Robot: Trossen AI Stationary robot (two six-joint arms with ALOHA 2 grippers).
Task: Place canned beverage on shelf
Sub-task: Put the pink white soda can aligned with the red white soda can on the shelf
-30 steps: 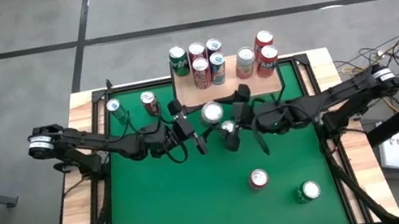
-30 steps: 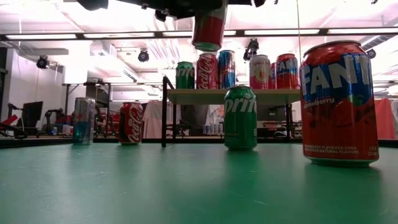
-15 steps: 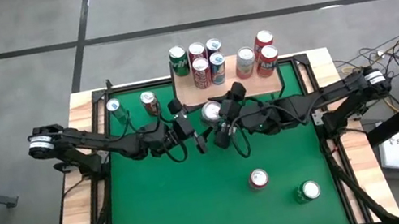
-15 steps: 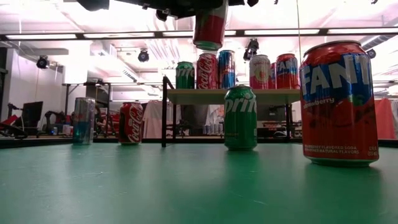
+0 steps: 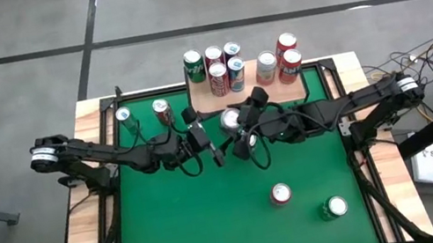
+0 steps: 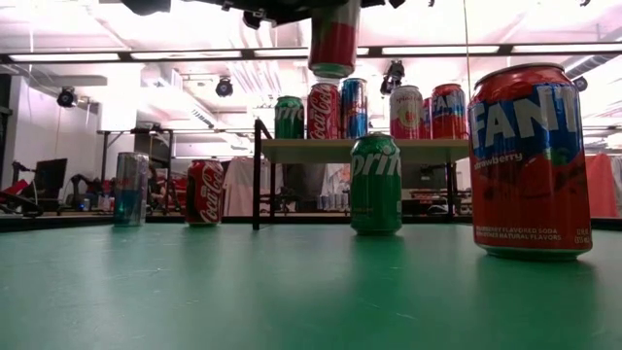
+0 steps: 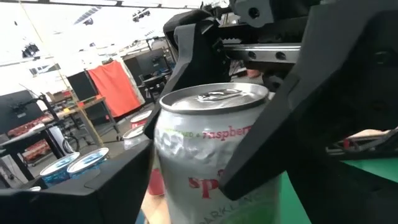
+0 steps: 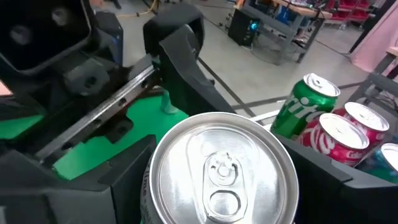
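My right end effector (image 5: 238, 132) holds the can (image 5: 231, 120) upright; my left end effector (image 5: 213, 140) is letting go. The shelf (image 5: 260, 87) lies just beyond, far side.

table (image 5: 216, 220): green felt, wooden edges
shelf (image 5: 252, 95): at 12 o'clock, eight cans (image 5: 217, 73) upright on its board
on felt: two cans at 10 o'clock, two at 5 o'clock, one at centre
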